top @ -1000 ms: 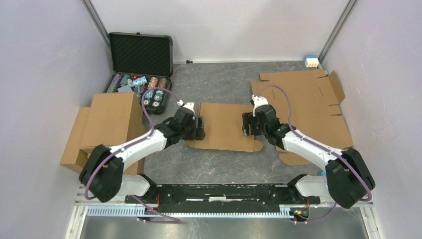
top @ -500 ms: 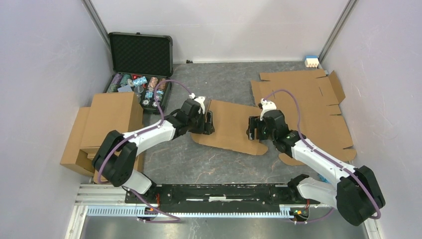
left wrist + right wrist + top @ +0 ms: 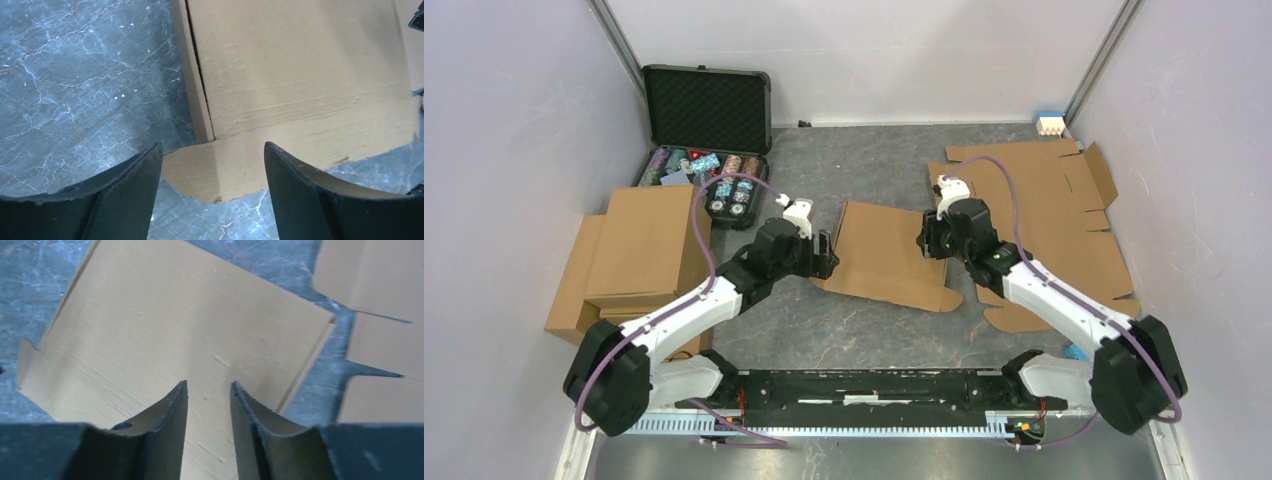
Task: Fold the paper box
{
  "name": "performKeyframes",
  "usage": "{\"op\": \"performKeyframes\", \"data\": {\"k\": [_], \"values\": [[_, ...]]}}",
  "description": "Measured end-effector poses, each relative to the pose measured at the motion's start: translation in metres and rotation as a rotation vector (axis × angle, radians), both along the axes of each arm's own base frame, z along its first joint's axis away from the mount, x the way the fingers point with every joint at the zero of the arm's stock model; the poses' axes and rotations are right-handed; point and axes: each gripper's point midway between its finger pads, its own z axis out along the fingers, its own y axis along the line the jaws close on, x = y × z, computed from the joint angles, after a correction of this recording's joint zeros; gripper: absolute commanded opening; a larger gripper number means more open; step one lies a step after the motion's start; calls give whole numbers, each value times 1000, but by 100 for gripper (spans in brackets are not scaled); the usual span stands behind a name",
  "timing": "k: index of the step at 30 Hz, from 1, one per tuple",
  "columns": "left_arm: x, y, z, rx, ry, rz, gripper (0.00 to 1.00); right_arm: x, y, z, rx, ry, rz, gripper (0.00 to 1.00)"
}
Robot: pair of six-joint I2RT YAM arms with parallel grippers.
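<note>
No text, label, brand, number or sign can be read. The brown face of the paper box (image 3: 300,65), ahead of the fingers (image 3: 295,190) in both wrist views, is seen unprinted. Markings on the chips (image 3: 732,190) in the case (image 3: 707,105) are too small to be made out.

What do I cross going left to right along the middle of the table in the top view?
stack of folded cardboard boxes → left pincer → paper box → right pincer → flat cardboard blanks
</note>
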Motion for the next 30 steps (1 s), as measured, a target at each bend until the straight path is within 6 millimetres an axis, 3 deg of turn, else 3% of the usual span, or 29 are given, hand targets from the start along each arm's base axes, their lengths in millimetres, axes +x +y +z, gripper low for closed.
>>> {"op": "performKeyframes", "data": {"k": [4,7,13,21,30], "values": [[10,7,-19,38,31,26,47,8,22,-17,20,54,73,4],[19,22,-34,52,77,84,37,12,36,-33,34,102,122,0],[24,31,-39,48,101,129,37,12,50,-55,46,157,182,0],[19,18,-66,70,224,71,37,14,56,-51,62,134,215,0],[-3,12,-73,29,343,44,35,11,57,-54,60,140,231,0]]}}
